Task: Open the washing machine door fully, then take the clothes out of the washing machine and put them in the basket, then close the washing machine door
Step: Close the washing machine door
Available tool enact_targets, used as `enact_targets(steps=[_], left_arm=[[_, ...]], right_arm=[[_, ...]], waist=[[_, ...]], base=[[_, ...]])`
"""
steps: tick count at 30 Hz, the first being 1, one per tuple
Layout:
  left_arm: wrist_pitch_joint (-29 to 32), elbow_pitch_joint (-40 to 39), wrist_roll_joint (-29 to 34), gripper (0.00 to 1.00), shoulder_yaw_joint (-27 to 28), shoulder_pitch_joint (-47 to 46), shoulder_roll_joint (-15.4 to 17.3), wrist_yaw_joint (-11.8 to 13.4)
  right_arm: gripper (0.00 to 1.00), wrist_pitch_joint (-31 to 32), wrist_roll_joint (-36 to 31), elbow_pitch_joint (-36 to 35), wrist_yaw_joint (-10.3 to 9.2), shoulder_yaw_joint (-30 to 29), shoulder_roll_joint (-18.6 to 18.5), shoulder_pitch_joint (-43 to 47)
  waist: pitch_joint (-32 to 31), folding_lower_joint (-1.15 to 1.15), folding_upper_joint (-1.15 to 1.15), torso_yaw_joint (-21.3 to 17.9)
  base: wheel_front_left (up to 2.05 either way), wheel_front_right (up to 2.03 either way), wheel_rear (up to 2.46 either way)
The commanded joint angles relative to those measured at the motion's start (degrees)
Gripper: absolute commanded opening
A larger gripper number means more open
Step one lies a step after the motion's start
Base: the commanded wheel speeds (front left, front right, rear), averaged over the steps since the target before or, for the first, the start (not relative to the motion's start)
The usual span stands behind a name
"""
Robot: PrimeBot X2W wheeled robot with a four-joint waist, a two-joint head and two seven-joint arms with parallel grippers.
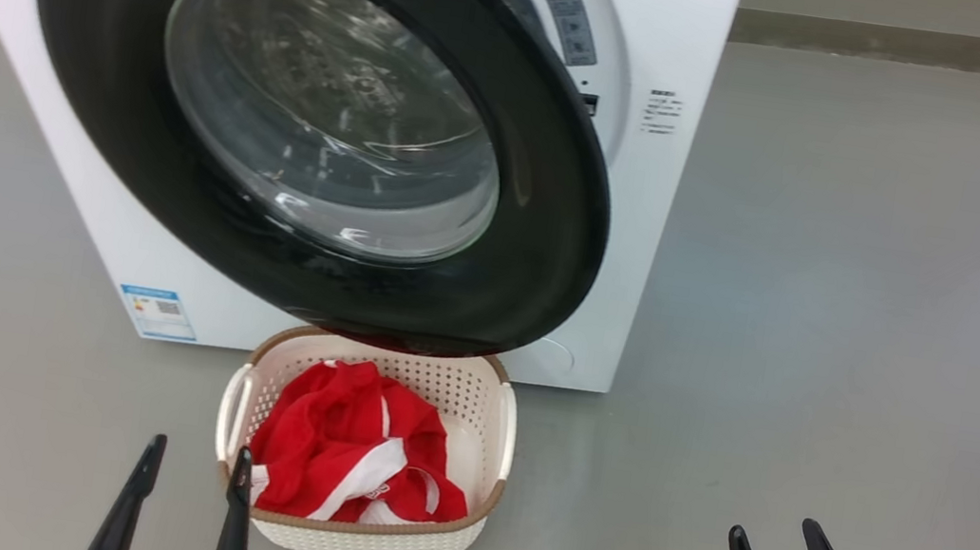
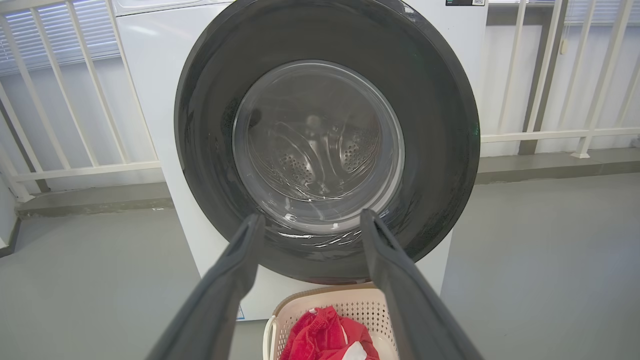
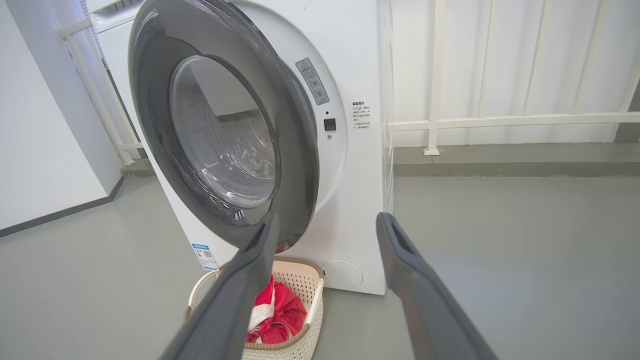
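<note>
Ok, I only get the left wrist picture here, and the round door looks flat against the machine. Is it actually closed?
Observer: No. In the right wrist view the washing machine door stands ajar, angled out from the washing machine, with the dark latch slot on the front uncovered.
Operator: And the other claw, where is it?
Observer: The right gripper hangs open and empty over the floor, to the right of the basket.
Operator: I see just a bit of red. What is it?
Observer: The head view shows the clothes, red with white stripes, heaped across most of the basket.
</note>
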Motion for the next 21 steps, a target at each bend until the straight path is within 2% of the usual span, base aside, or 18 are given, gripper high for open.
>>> enact_targets(steps=[1, 7, 8, 9, 11, 13, 14, 21], left_arm=[[-0.5, -1.2, 0.7, 1.00, 1.8, -2.2, 0.2, 0.3], [-0.5, -1.6, 0.9, 1.00, 1.0, -2.4, -0.1, 0.1], [-0.5, -1.7, 1.0, 1.00, 0.8, -2.4, -0.1, 0.1], [-0.5, -1.7, 1.0, 1.00, 0.8, -2.4, -0.1, 0.1], [-0.5, -1.9, 1.0, 1.00, 0.6, -2.5, -0.1, 0.0], [-0.5, -2.2, 1.1, 1.00, 0.4, -2.8, -0.1, -0.2], [-0.5, -2.5, 1.2, 1.00, 0.1, -3.1, -0.2, -0.5], [-0.5, -3.5, 1.6, 1.00, -1.3, -4.6, -1.3, -1.1]], right_arm=[[1.00, -0.7, 0.3, -1.4, 0.16, 1.2, -0.5, -1.4], [1.00, -0.4, 0.5, -0.7, 0.16, 1.4, -0.5, -2.0], [0.82, -0.3, 0.5, -0.6, 0.16, 1.4, -0.5, -2.4], [0.82, -0.3, 0.5, -0.6, 0.16, 1.4, -0.5, -2.4], [0.42, -0.2, 0.5, -0.3, 0.16, 1.4, -0.5, -3.2], [0.22, -0.1, 0.4, -0.1, 0.16, 1.3, -0.5, -4.0], [0.01, 0.1, 0.2, 0.1, 0.16, 1.2, -0.5, -4.8], [0.00, 0.6, -0.9, 1.3, 0.16, 0.5, -0.5, -8.2]], waist=[[0.0, 0.00, 0.00, 0.9], [0.3, 0.00, 0.00, 3.9], [0.5, 0.00, 0.00, 4.4], [0.5, 0.00, 0.00, 4.4], [1.0, 0.00, 0.00, 5.7], [1.6, 0.00, 0.00, 7.0], [2.2, 0.00, 0.00, 8.2], [4.8, 0.00, 0.00, 12.4]], base=[[0.00, 0.00, 0.00], [0.00, 0.00, 0.00], [0.00, 0.00, 0.00], [0.00, 0.00, 0.00], [0.00, 0.00, 0.00], [0.00, 0.00, 0.00], [0.00, 0.00, 0.00], [0.00, 0.00, 0.00]])
